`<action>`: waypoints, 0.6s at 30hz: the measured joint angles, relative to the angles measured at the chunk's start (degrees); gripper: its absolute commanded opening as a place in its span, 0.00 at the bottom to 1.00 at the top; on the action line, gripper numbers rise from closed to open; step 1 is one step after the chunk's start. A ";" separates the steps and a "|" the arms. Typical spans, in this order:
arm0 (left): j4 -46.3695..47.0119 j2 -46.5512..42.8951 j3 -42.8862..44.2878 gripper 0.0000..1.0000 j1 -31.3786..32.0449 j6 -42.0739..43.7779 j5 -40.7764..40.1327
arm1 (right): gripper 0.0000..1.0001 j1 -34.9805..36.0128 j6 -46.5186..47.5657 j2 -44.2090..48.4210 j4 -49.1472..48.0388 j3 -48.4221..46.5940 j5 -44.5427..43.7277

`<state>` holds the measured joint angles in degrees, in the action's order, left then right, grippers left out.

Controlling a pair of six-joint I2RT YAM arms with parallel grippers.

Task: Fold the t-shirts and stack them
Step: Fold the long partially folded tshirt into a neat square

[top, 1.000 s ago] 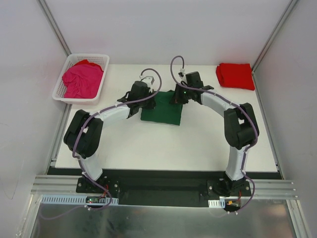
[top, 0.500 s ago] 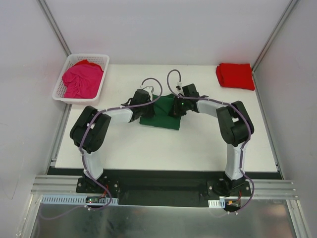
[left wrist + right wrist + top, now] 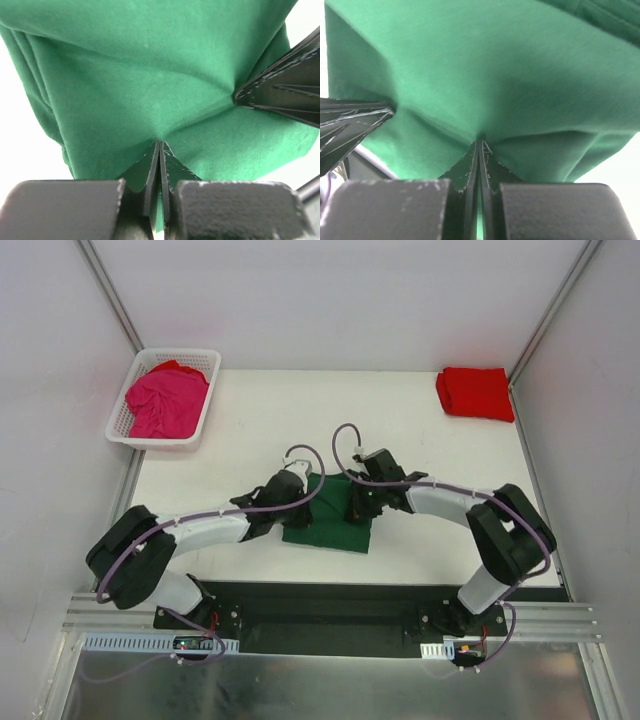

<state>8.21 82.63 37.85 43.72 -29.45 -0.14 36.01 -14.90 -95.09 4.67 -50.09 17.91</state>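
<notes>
A dark green t-shirt (image 3: 328,525), folded into a small rectangle, lies near the table's front edge between both arms. My left gripper (image 3: 297,490) is shut on its far left edge, and the cloth (image 3: 135,85) puckers into the closed tips (image 3: 160,145). My right gripper (image 3: 362,498) is shut on the far right edge; the fabric (image 3: 485,75) gathers at its tips (image 3: 480,144). A bright red t-shirt (image 3: 474,393) lies folded at the far right corner. A magenta pink t-shirt (image 3: 165,400) sits crumpled in the basket.
A white plastic lattice basket (image 3: 126,410) stands at the table's far left corner. Grey walls enclose the white table (image 3: 300,420) on three sides. A black rail (image 3: 320,615) runs along the near edge by the arm bases.
Both grippers have dragged the folded green t-shirt from the table's middle toward the near edge. Both arms have pulled back and lowered, still gripping the cloth.
</notes>
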 measured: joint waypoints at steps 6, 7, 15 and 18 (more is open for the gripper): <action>-4.94 -7.96 -3.23 0.00 5.40 -3.65 -3.52 | 0.01 7.89 -1.66 9.18 7.13 1.60 -6.12; -5.53 -9.14 -3.23 0.00 5.57 -3.96 -4.09 | 0.01 8.63 -1.84 10.27 7.82 1.60 -6.97; -10.82 -13.92 0.42 0.00 5.79 -2.62 -8.96 | 0.01 10.54 -2.10 16.92 13.90 1.20 -16.94; -10.95 -12.31 4.35 0.00 5.79 -1.36 -9.86 | 0.01 10.54 -2.08 16.33 14.67 0.46 -18.18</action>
<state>-2.74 70.32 42.19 49.52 -30.81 -10.00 46.54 -16.97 -78.76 19.33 -49.63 -0.27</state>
